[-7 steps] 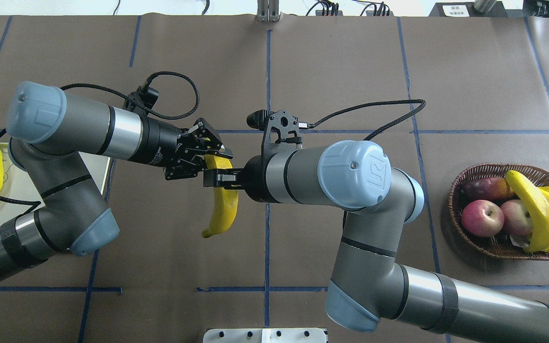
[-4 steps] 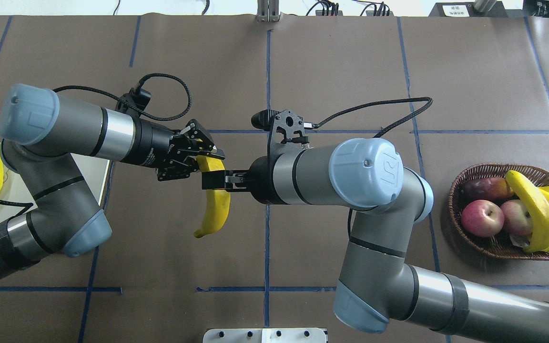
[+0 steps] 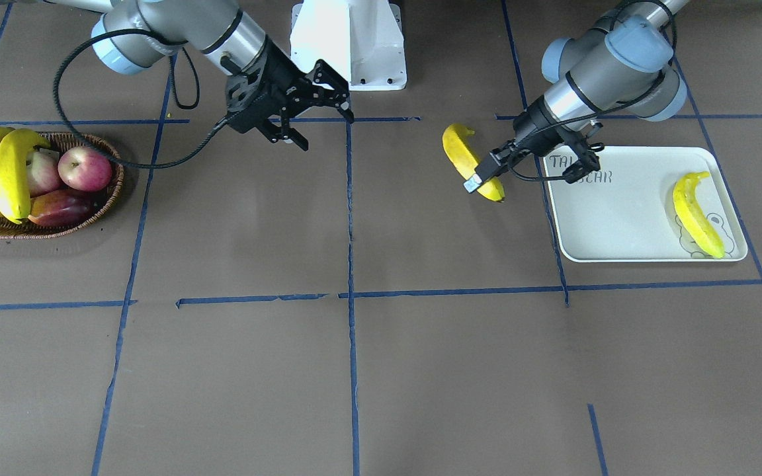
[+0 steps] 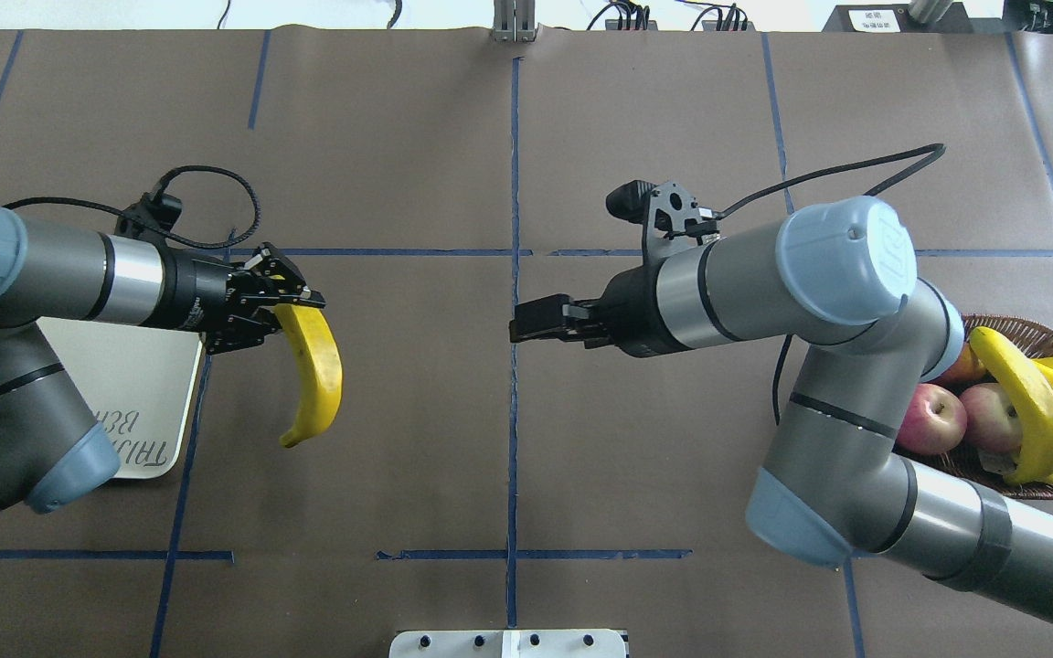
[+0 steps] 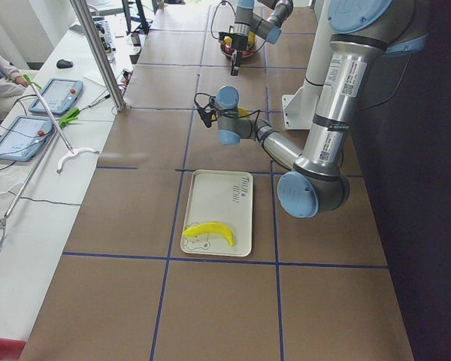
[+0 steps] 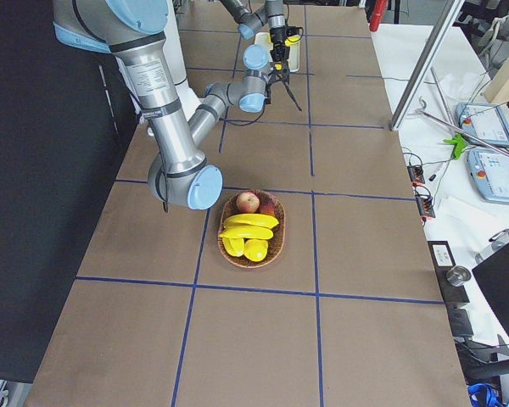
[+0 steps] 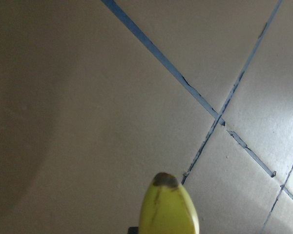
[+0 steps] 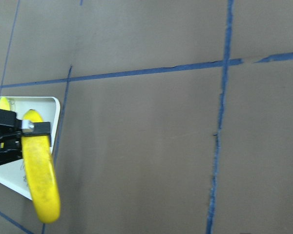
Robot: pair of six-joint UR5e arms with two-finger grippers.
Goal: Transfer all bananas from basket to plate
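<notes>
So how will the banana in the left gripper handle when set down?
Probably stiff: pinched near one end by the left gripper, the banana juts out without sagging. It looks glossy, so it may pivot in that end grip. Curved, it should lie flat like the other banana on the plate, not roll.

Grey "TAIJI BEAR" lettering (image 4: 138,437) on the white plate (image 3: 619,218)

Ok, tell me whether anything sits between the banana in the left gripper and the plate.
Nothing visible does. The held banana, in the left gripper, hangs beside the lettered end of the plate, with only bare table between. The other banana lies at the opposite end.
</notes>
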